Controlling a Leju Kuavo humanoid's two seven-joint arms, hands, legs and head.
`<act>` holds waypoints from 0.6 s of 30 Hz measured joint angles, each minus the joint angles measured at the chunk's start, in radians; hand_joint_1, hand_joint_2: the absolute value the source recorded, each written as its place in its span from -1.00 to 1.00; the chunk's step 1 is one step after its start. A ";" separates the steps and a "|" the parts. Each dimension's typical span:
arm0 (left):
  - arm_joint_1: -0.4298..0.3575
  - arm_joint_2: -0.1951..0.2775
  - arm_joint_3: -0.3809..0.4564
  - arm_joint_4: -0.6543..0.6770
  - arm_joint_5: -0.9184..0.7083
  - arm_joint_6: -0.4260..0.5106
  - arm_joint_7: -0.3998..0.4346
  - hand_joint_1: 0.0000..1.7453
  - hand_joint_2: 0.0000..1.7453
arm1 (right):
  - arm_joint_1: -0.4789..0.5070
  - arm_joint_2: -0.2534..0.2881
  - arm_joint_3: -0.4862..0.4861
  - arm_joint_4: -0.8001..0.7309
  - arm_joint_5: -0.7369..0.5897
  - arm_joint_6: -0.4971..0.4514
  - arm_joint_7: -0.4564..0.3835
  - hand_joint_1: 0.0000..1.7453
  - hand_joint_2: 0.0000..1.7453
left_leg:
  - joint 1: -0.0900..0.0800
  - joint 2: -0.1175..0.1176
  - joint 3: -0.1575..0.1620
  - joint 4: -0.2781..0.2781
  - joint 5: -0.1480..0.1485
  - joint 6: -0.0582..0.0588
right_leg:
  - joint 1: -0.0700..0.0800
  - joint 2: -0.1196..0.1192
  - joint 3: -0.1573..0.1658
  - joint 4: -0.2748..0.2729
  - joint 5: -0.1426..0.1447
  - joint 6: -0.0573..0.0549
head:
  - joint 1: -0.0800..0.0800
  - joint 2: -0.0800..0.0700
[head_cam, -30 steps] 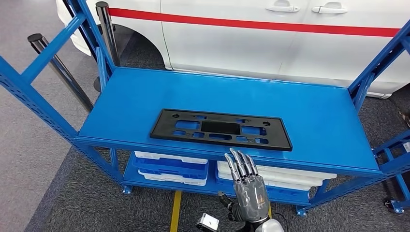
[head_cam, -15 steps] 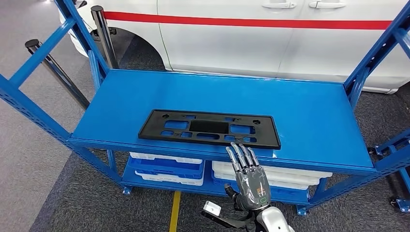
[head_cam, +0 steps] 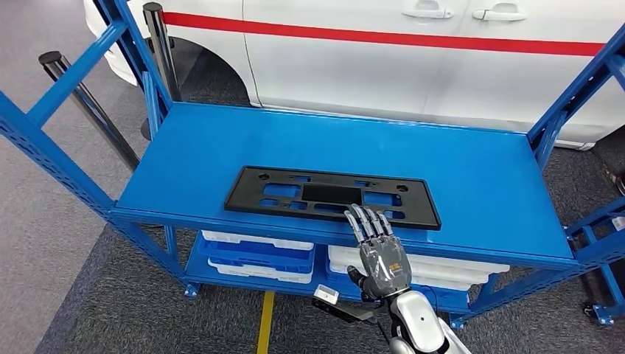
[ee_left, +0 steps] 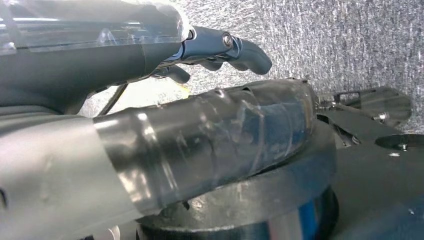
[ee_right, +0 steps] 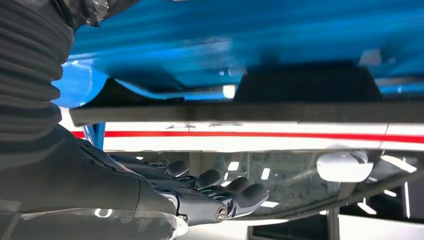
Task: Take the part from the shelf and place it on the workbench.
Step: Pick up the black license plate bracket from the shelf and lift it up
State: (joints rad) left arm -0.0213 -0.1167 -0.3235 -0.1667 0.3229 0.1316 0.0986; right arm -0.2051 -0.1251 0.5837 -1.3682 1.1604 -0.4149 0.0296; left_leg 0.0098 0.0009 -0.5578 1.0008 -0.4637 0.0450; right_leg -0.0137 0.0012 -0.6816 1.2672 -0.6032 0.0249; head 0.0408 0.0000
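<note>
The right robot hand (head_cam: 381, 254) is seen raised in front of the shelf (head_cam: 486, 177), fingers (head_cam: 366, 225) extended and slightly apart, nothing held; against the head view of a second ago it has been carried forward, so that its fingertips, which then stood at the shelf's front edge, are now overlapped with the near edge of the part (head_cam: 332, 197); whether that edge is actually touched cannot be told from the head view. In the right wrist view the fingers (ee_right: 210, 192) are seen straight and empty, with the dark edge of the part (ee_right: 240, 111) and the blue shelf above them in the upside-down picture, which suggests that the hand is set just above the part's near edge. The part itself is a flat black perforated plate, lying flat and slightly askew near the front edge of the upper shelf level, apparently undisturbed; the small shifts of the whole scene between the head views are read as camera motion and not as a move of the part. The left robot hand (ee_left: 165, 150) is shown in its own wrist view, hanging over grey carpet, fingers loosely bent with nothing in them. The task is judged to be at the reach stage: the part is not yet gripped and no counter is in sight; a closing of the right fingers on the near edge, or a slide under it, is judged to be wanted next, and a thin plate lying flat may be pushed back rather than caught.
</note>
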 joint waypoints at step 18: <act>-0.001 0.004 0.000 0.000 0.009 -0.014 0.001 -1.00 -1.00 | -0.083 -0.001 0.000 0.114 0.031 0.043 0.012 -1.00 1.00 | 0.001 -0.005 -0.129 0.283 -0.121 -0.051 | 0.001 -0.005 0.094 -0.229 0.129 -0.046 | -0.001 0.000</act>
State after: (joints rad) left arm -0.0220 -0.1131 -0.3239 -0.1667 0.3319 0.1179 0.0999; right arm -0.2878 -0.1259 0.5838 -1.2538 1.1911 -0.3723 0.0416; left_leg 0.0108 -0.0039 -0.6863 1.2834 -0.5851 -0.0062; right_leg -0.0126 -0.0034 -0.5879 1.0386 -0.4738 -0.0212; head 0.0395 0.0000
